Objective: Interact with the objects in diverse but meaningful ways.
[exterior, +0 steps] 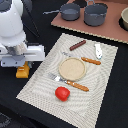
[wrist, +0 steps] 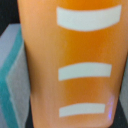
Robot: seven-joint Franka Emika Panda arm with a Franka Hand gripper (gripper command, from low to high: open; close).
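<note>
Holding the orange-yellow ridged block (exterior: 22, 71) at the exterior view's left, off the placemat's (exterior: 100, 95) edge, our gripper (exterior: 21, 64) seems to have only just closed on it, before the lift, though we judge this rather than know it. In the wrist view the block (wrist: 75, 65) fills nearly the whole picture, smooth orange plastic with pale curved bars across it, and a teal-edged grey pad (wrist: 14, 82) sits hard against its side, so the fingers look closed on it. We cannot tell whether the block hangs clear of the dark table (exterior: 15, 107). Next we would need to lift the block, choose a free patch of mat and lower it flat, keeping away from the tan round plate (exterior: 72, 68) at the centre. On the woven, pale mat lie the glossy red tomato (exterior: 62, 93) near the front, the dark brown sausage stick (exterior: 77, 45) beyond the plate, and the small white-and-blue piece (exterior: 98, 50) towards the exterior view's right. An orange-handled fork (exterior: 70, 82) and knife (exterior: 91, 60) flank the plate. Two grey pots (exterior: 95, 14) stand on a brown board behind.
</note>
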